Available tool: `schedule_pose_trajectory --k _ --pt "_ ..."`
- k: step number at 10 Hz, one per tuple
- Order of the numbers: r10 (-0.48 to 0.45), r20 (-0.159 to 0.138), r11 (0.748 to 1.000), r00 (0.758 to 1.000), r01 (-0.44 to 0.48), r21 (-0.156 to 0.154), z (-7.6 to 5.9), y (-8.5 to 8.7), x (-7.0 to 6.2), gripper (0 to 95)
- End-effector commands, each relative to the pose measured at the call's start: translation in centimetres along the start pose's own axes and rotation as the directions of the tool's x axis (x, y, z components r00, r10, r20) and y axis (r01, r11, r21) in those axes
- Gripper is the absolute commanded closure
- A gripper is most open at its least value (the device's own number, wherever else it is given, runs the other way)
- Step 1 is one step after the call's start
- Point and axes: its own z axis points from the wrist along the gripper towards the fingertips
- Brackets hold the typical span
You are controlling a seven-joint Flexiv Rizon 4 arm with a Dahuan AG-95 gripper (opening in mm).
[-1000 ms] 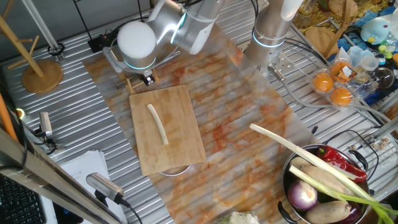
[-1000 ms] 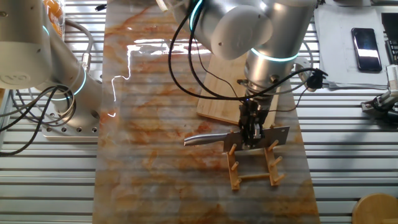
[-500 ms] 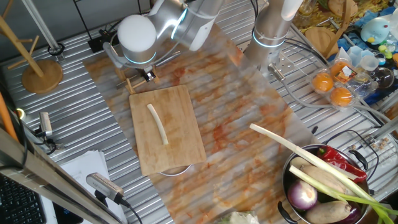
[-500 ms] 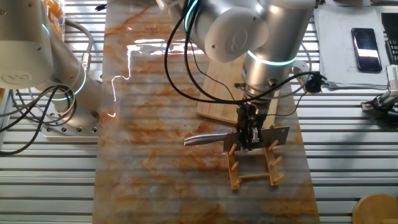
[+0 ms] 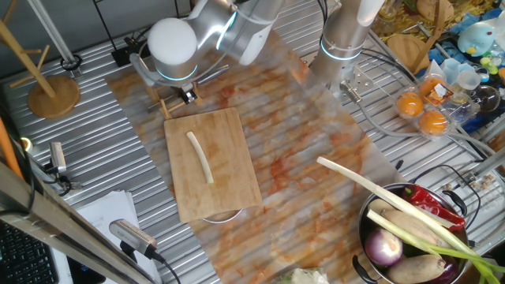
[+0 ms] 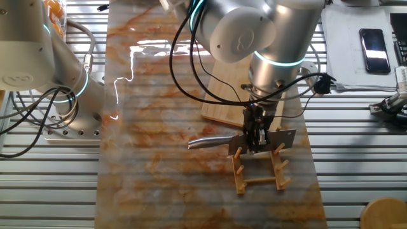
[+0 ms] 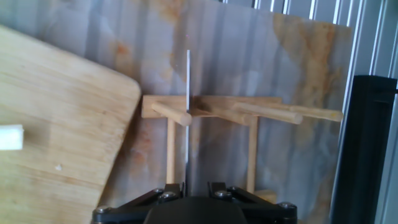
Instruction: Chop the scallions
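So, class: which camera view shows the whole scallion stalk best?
One fixed view: the scallion lies uncut and in full on the cutting board. The hand view catches only a white end at its left edge. In the other fixed view the arm hides it.

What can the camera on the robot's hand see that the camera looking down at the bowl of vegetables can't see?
Only the hand view shows the thin knife edge-on, standing in the wooden rack, with the gripper right at its base. Whether the fingers are clamped on it is hard to tell there.

Only the bowl-side fixed view shows the whole scallion lying uncut, the bowl holding a purple onion and red pepper, the long green-leafed stalk, and the oranges.

Both show the wooden cutting board; the hand view catches only the scallion's tip.
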Motion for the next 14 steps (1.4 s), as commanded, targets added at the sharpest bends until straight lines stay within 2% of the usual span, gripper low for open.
schedule_pose_trajectory --k 1,4,8,12,13,14 --pt "0.001 -0.007 1.0 1.0 -0.001 0.003 -0.12 0.44 -0.12 76.0" --pt "0.009 -0.017 1.0 1.0 -0.009 0.02 -0.01 1.15 -0.46 76.0" --pt "0.008 -0.016 0.999 1.0 -0.007 0.042 0.22 1.04 -0.46 76.0" --pt "0.008 -0.012 0.999 1.0 -0.008 0.051 0.5 0.8 -0.41 76.0" --pt "0.009 -0.012 0.999 1.0 -0.009 0.051 0.48 0.61 -0.32 95.0" --pt "0.008 -0.011 0.999 1.0 -0.007 0.051 0.5 0.4 -0.23 95.0"
